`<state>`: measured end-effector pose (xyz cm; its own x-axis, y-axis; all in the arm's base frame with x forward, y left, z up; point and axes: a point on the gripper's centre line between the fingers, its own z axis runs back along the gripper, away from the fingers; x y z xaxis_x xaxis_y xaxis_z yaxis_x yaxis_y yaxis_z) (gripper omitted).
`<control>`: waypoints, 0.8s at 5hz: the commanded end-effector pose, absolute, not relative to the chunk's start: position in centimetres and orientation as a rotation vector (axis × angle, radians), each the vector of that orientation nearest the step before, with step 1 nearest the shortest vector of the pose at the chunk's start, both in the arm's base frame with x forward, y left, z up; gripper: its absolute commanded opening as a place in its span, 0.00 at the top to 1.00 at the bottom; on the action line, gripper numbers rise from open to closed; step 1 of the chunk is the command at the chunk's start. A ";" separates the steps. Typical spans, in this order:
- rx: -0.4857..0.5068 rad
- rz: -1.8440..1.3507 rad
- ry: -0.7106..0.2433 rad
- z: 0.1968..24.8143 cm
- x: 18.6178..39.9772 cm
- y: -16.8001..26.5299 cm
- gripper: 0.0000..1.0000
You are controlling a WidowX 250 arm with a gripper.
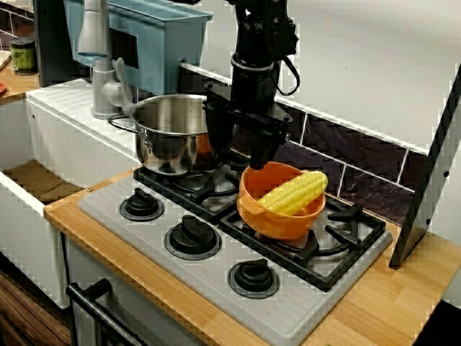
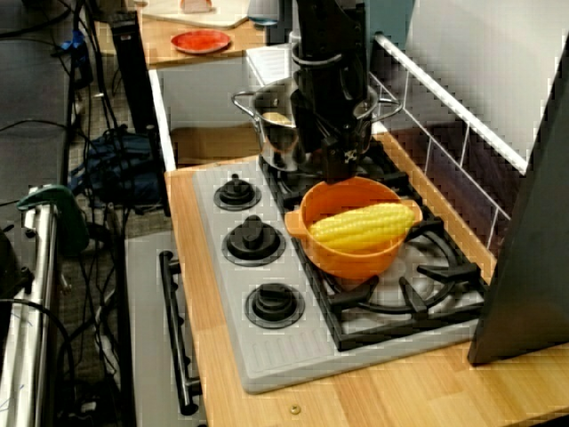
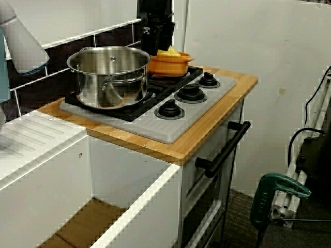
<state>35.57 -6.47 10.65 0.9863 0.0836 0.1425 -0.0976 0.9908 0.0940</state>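
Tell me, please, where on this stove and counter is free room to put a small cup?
Bare wood counter lies at the front right corner, between the grey stove plate and the leaning dark panel. The grate right of the orange bowl is also free. Crowded: the back, where steel pot, end effector and bowl stand close.

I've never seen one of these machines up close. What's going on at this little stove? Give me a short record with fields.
Setting: grey stove top set in a wooden counter, white sink beside it
Hand: black hand pointing down at the back rim of the orange bowl; contact and open or shut unclear
Bowl: orange bowl on the burner grate farther from the sink, holding a yellow corn cob
Pot: steel pot on the grate nearer the sink, close beside the hand
Knobs: three black knobs along the front
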 end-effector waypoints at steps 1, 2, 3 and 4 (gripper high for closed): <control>0.097 0.124 -0.181 11.2 35.4 -5.6 0.00; 0.100 0.135 -0.185 11.0 35.3 -5.7 0.00; 0.105 0.147 -0.183 10.4 35.2 -5.9 0.00; 0.108 0.153 -0.188 10.3 35.0 -6.0 0.00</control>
<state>35.14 -6.34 9.13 0.9758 0.1488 0.1602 -0.1664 0.9807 0.1024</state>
